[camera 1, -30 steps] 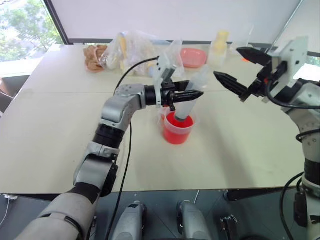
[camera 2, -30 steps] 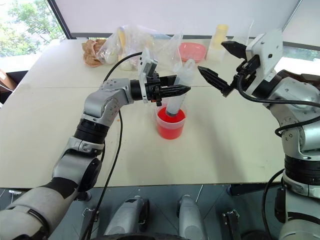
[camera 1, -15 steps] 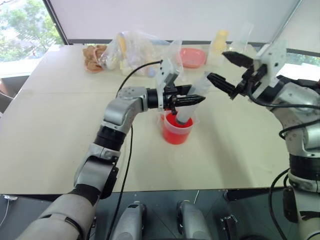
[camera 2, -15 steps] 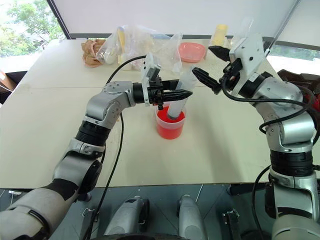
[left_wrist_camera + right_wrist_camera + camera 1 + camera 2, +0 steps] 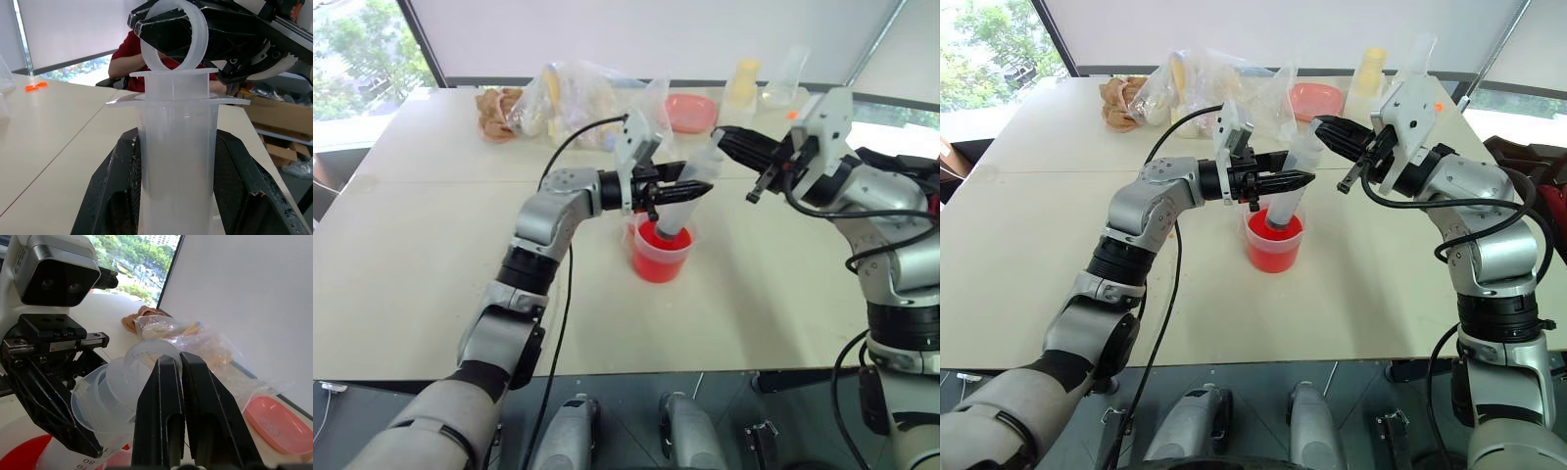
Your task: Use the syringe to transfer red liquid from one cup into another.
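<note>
The right pincer (image 5: 1324, 125) has swung in and closed on the plunger ring (image 5: 171, 34); the left pincer (image 5: 690, 191) clamps the syringe (image 5: 690, 191) barrel, tip in the red cup (image 5: 659, 259) mid-table, ready to draw.

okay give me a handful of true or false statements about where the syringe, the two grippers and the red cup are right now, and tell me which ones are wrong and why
1. The left gripper is clamped on the syringe barrel. True.
2. The syringe lies flat on the table. False: it stands tilted, its lower end down in the cup.
3. The right gripper is closed on the plunger ring at the syringe's upper end. True.
4. The cup is empty. False: it holds red liquid.
5. The pink bowl sits right beside the cup. False: it is at the far edge of the table, near the plastic bags.
</note>
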Robot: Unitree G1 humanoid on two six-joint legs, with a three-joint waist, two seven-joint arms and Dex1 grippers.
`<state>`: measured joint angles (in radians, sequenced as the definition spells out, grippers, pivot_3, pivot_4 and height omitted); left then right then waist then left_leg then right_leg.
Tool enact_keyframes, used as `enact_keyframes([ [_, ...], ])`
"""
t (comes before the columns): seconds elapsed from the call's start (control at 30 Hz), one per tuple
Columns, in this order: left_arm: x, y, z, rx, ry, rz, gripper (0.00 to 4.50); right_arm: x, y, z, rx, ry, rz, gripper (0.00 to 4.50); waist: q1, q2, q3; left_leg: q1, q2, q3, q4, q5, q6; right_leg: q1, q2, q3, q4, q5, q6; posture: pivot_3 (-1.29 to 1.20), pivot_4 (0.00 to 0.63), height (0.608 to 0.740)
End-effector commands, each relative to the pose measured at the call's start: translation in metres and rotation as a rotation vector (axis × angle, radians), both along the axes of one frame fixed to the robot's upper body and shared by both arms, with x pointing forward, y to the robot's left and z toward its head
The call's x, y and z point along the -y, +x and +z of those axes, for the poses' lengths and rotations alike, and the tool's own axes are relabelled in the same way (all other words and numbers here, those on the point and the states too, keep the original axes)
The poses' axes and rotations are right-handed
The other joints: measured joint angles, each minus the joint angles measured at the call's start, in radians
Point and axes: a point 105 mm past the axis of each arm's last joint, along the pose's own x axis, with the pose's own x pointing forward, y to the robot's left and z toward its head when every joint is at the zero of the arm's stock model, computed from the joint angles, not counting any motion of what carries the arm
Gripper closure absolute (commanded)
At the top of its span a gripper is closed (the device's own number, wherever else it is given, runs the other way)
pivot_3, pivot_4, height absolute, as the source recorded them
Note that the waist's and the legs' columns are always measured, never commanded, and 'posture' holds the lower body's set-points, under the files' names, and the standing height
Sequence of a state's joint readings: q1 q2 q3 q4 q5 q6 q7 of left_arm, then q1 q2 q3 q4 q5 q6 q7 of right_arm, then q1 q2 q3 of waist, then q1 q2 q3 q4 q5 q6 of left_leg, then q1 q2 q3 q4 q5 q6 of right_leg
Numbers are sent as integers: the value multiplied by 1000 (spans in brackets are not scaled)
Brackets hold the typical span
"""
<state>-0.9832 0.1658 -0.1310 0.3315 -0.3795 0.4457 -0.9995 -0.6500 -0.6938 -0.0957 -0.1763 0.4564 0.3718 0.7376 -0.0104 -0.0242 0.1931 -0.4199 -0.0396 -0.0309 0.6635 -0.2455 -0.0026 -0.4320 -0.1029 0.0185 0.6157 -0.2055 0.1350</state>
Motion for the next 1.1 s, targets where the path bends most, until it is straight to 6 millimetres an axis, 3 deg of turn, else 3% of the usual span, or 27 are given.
enact_keyframes([
  [0.03, 5, -9, 3, 35, -2, -46, 3090, 16, -3, 32, 119, 53, -68, 4461, 0, 0, 0, 0, 0, 0, 0, 0, 0, 0, 0, 0, 0, 0, 0, 0, 150, 737],
  [0.6, 7, -13, -7, 32, 17, -56, 3090, 32, 7, 59, 251, 91, -180, 4461, 0, 0, 0, 0, 0, 0, 0, 0, 0, 0, 0, 0, 0, 0, 0, 0, 150, 737],
  [0.8, 7, -10, -1, 46, -4, -37, 3090, 27, 6, 56, 225, 96, -139, 4461, 0, 0, 0, 0, 0, 0, 0, 0, 0, 0, 0, 0, 0, 0, 0, 0, 150, 737],
  [0.83, 7, -9, 1, 44, -14, -35, 3090, 26, 6, 54, 217, 99, -132, 3879, 0, 0, 0, 0, 0, 0, 0, 0, 0, 0, 0, 0, 0, 0, 0, 0, 150, 737],
  [0.9, 7, -9, 5, 43, -27, -32, 3090, 26, 4, 52, 205, 97, -125, 3223, 1, 0, 0, 0, 0, 0, 0, 0, 0, 0, 0, 0, 0, 0, 0, 0, 150, 737],
  [1.0, 4, -6, 11, 44, -46, -21, 3090, 25, -1, 36, 133, 53, -105, 1609, 3, 0, 0, 0, 0, 0, 0, 0, 0, 0, 0, 0, 0, 0, 0, 0, 150, 737],
  [1.1, -1, -2, 15, 53, -53, 0, 3090, 41, -22, 26, 25, 110, -64, 1609, 9, 0, 0, -1, 0, 0, 0, 0, 0, 1, 0, -1, -1, 0, 0, 0, 150, 737],
])
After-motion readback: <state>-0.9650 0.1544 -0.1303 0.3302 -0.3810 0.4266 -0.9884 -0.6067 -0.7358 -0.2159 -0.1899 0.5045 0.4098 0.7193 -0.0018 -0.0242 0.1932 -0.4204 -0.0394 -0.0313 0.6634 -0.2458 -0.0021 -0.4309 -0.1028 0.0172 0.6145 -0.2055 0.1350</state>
